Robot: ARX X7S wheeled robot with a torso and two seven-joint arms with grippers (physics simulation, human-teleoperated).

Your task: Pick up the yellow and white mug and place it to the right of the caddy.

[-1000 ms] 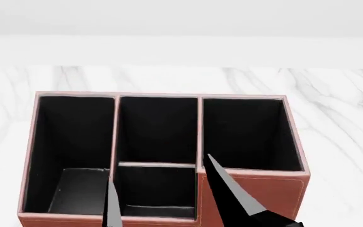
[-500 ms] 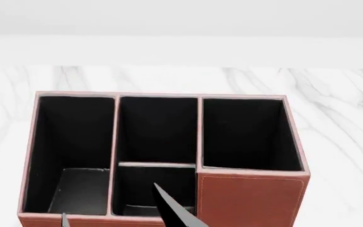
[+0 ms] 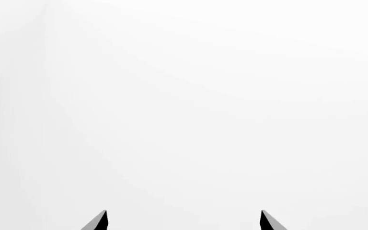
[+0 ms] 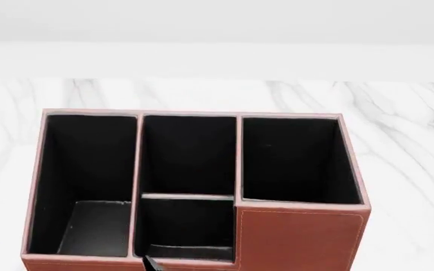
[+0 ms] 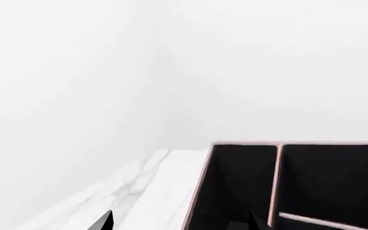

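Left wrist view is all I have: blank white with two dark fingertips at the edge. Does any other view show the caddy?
Observer: Yes. The head view shows the caddy sitting on a marble table.
Operator: Is anything inside it?
Observer: No. All four black compartments look empty.
Operator: And the mug?
Observer: It isn't visible in any view. The right wrist view shows only a corner of the caddy and some of the table.
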